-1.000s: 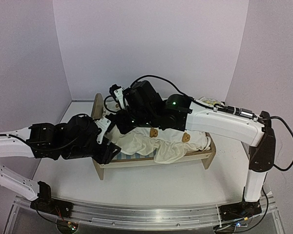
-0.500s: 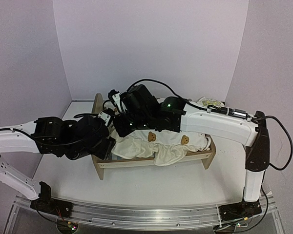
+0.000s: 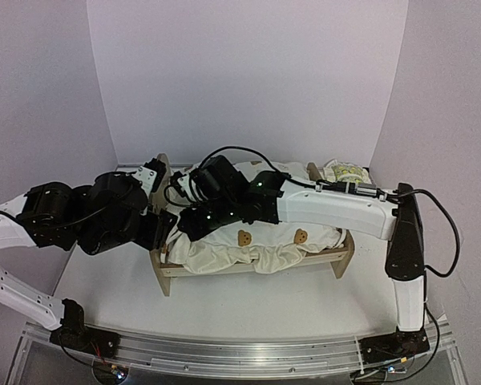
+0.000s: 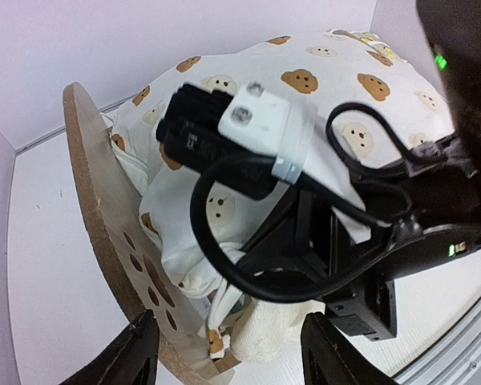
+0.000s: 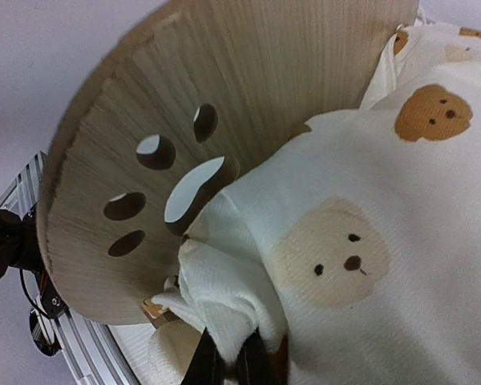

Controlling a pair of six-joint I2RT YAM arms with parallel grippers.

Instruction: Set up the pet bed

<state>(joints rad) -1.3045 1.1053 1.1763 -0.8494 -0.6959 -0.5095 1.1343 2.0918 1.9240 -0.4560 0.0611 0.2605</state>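
Right fingers (image 5: 202, 362) clamped on a blanket (image 5: 345, 265) corner, close against the arched end board of the bed (image 5: 120, 136); left fingers (image 4: 132, 361) spread wide, we see that board's lower edge between them, nothing gripped; bed in the middle of the table (image 3: 248, 317), blanket bunched over it

The white table (image 3: 248, 309) carries the pet bed (image 3: 325, 257), with a lemon-print pillow (image 3: 346, 171) just behind it.
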